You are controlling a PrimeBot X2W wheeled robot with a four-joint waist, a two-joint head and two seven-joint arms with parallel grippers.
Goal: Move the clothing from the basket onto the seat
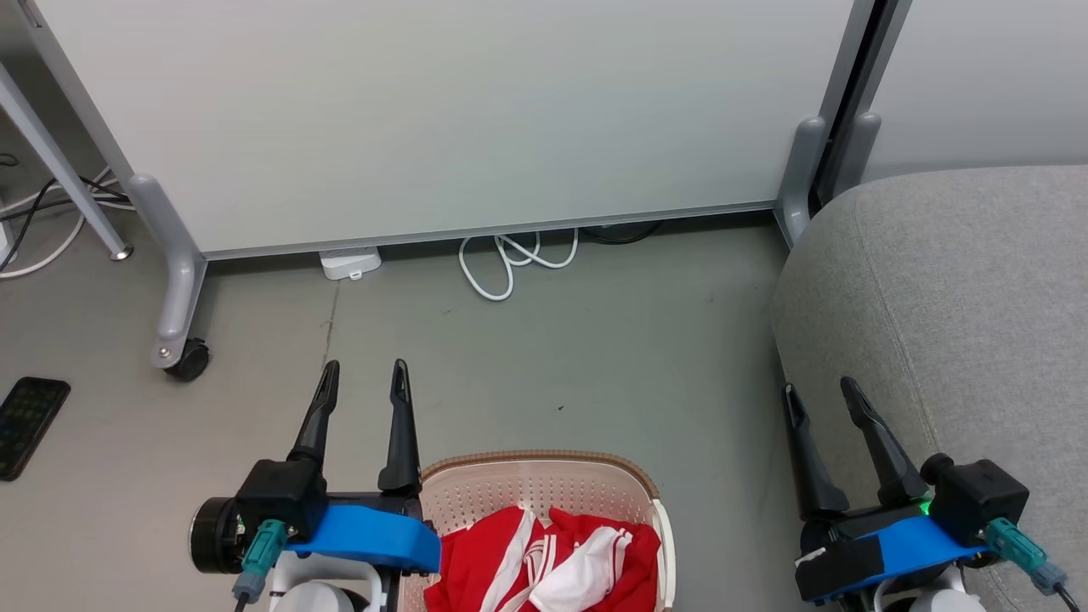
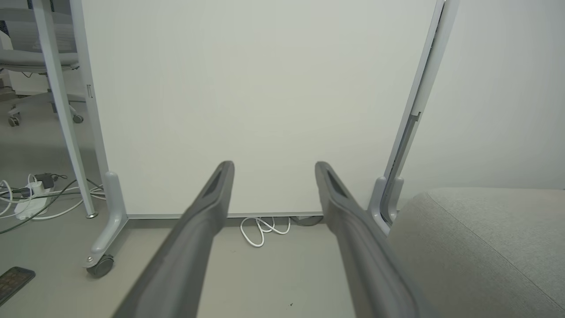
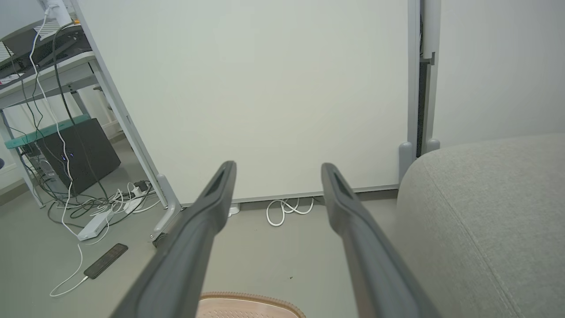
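Red clothing [image 1: 548,565] with white stripes lies bunched in the cream basket [image 1: 544,480] at the bottom middle of the head view; the basket's brown rim [image 3: 249,302] also peeks into the right wrist view. The light-grey seat [image 1: 952,314] fills the right side, and shows as well as seat [image 2: 481,247] and seat [image 3: 490,221]. My left gripper [image 1: 364,376] hovers open just left of the basket, fingers pointing at the white panel. My right gripper [image 1: 823,393] is open at the seat's near edge. Both wrist views show the left gripper [image 2: 273,167] and right gripper [image 3: 277,168] empty.
A white wheeled partition panel [image 1: 442,119] stands ahead, its castor [image 1: 189,360] at the left. A coiled white cable [image 1: 510,259] and a power strip [image 1: 350,263] lie at its foot. A dark phone [image 1: 25,416] lies on the grey floor at far left, with cables and a computer case [image 3: 84,154] beyond.
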